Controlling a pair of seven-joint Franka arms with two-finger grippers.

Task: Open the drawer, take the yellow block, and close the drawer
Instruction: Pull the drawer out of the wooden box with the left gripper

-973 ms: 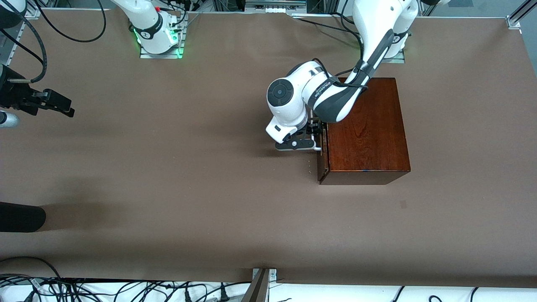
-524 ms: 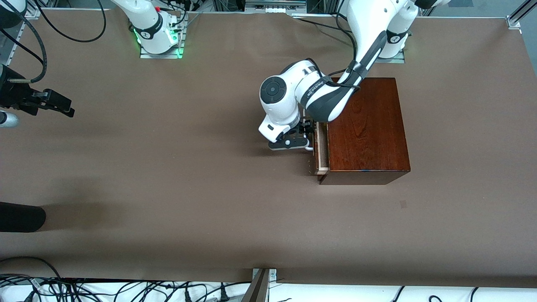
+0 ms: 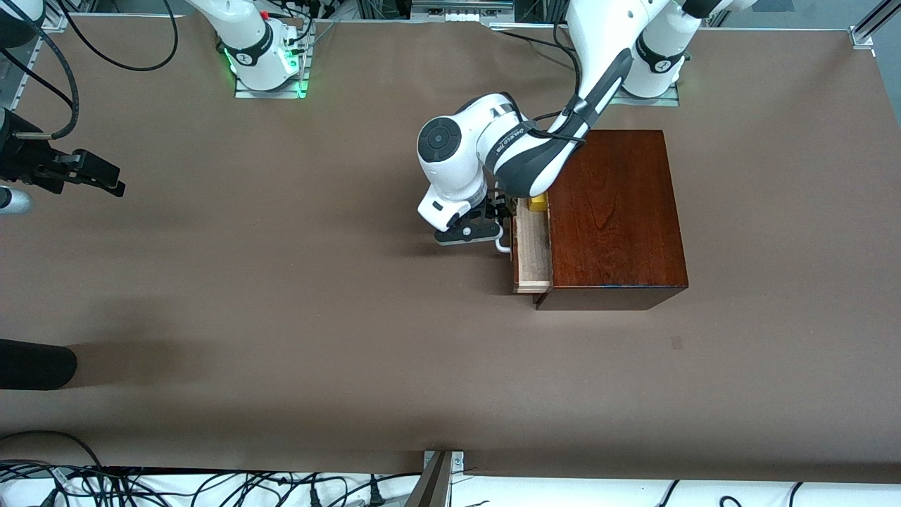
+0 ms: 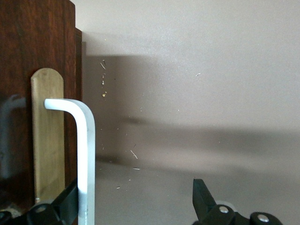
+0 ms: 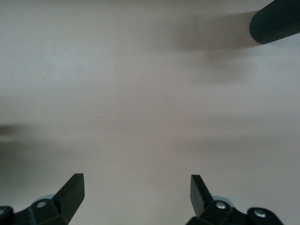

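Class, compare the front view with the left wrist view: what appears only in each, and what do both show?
Front view only: the small bright-yellow cube in the partly open pale-wood drawer, and the waiting open right gripper at the right arm's end of the table.

Left wrist view only: the drawer's tan handle plate.

Both: the white loop handle, the glossy mahogany box, and the open left gripper hooked on the handle.

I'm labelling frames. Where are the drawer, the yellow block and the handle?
drawer [image 3: 533, 255], front view, pale tray floor.
yellow block [image 3: 538, 203], front view, its top.
handle [image 4: 86, 154], left wrist view, white bar's upright stretch.
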